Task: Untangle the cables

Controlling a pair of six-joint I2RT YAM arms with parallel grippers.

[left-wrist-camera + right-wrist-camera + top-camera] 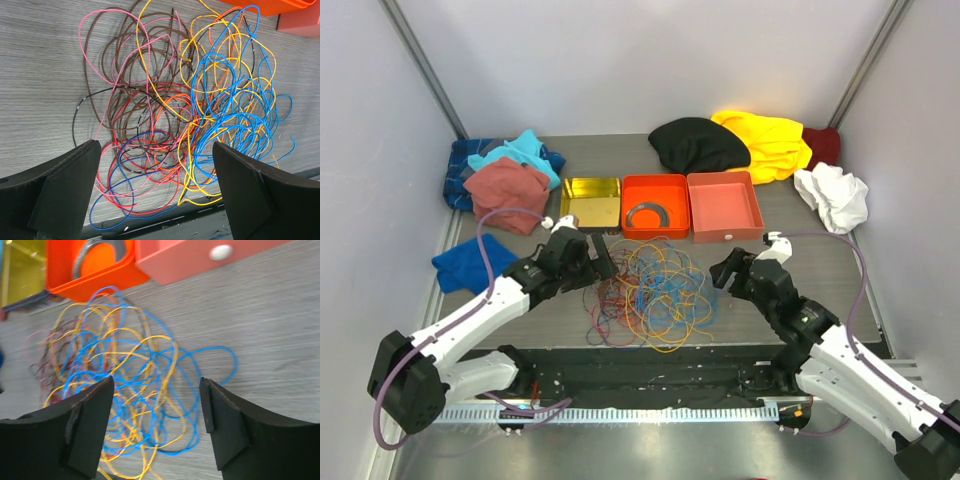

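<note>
Three trays (655,180) back the cables (655,290); left pincer (156,146) and right pincer (156,381) flank them, spread wide.

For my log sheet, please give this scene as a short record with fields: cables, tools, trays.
cables: one loose tangle on the table, not yet separated
left tool: open, over the tangle's left part, holding nothing
right tool: open, near the tangle's right edge, holding nothing
trays: yellow tray, orange tray, red tray, in a row behind the tangle
grey strip: in the orange tray
</note>
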